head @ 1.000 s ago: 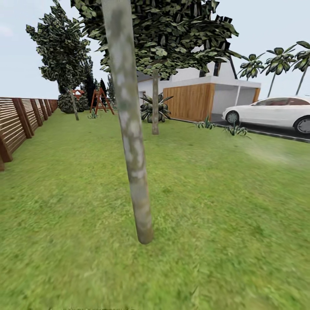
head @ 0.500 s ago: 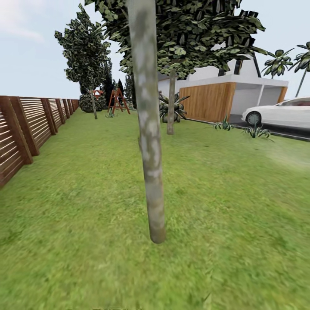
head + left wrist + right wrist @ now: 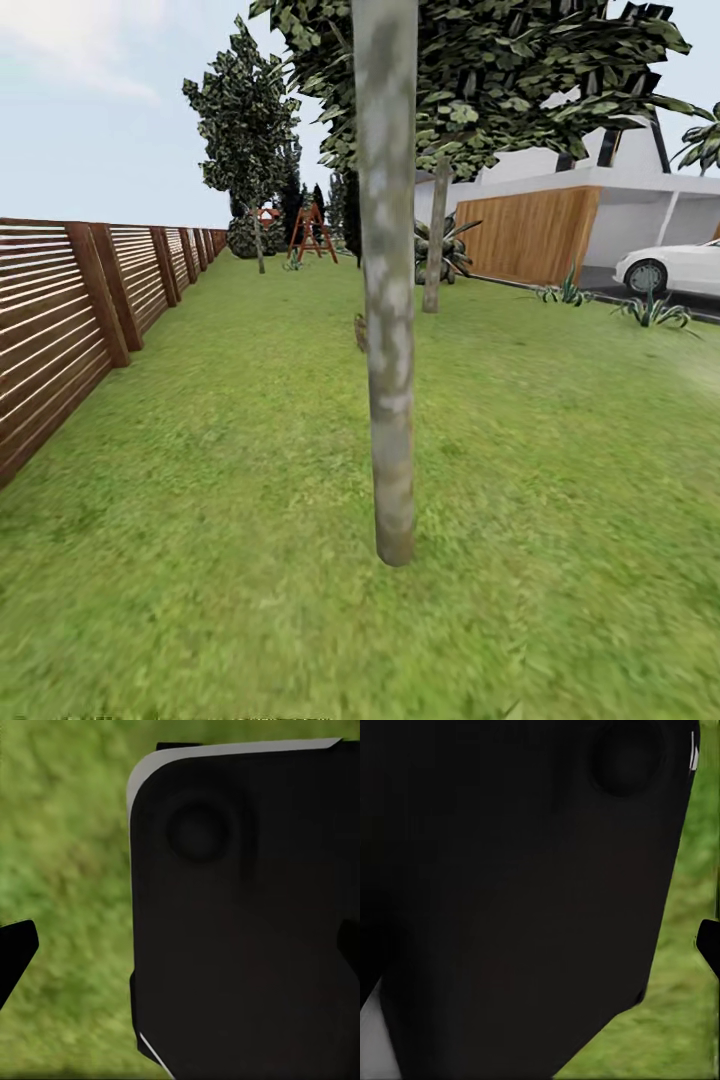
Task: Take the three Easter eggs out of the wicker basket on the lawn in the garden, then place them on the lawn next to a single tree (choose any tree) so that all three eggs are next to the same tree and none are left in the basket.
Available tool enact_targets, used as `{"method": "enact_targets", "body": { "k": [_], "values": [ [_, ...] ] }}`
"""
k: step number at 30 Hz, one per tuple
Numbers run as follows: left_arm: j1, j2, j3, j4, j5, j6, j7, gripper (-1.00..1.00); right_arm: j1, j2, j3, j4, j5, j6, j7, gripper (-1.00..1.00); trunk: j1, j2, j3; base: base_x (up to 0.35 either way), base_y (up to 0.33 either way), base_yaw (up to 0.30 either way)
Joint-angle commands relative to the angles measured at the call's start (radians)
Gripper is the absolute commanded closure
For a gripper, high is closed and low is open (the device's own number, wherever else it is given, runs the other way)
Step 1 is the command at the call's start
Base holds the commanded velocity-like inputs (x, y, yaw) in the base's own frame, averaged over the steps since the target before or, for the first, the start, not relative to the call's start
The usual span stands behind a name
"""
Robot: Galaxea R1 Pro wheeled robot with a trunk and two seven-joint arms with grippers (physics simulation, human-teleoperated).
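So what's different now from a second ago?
The robot's head camera has swung left: the tree, fence and white car all slid right across the picture, with more fence showing. On the lawn nothing itself moved; nothing was grabbed or released.

My left gripper [image 3: 180,952] — dark fingertips at both frame edges, jaws apart; right gripper's state unclear — one fingertip [image 3: 709,945] visible.

Bright, even daylight in a rendered garden, soft at the edges.

The lawn [image 3: 200,480] is evenly lit with no clear cast shadows and no glare. The tree [image 3: 392,330] trunk looks slightly smeared; grass at the lower edge blurs. In both wrist views a dark, unlit robot part [image 3: 247,922] blocks much, with blurred grass beside it.
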Motion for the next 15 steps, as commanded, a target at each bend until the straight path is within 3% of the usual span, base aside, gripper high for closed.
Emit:
{"method": "enact_targets", "body": {
  "k": [1,6,15],
  "values": [
    [-0.001,0.000,0.000,0.001,0.001,-0.003,0.000,-1.00,0.000,0.001,0.000,0.000,0.014,-0.001,0.000,-1.00,0.000,0.000,-0.001,0.000,0.000,0.243],
    [-0.001,-0.002,-0.001,0.000,0.000,-0.004,-0.001,-1.00,0.000,0.003,0.000,-0.002,0.038,-0.001,-0.001,-1.00,0.000,0.000,-0.003,0.000,0.000,0.243],
    [-0.001,-0.008,-0.005,-0.002,-0.002,-0.007,-0.002,-1.00,0.000,0.009,-0.005,0.001,0.045,-0.001,-0.001,-1.00,0.000,0.000,-0.007,0.000,0.000,0.242]
  ]
}}
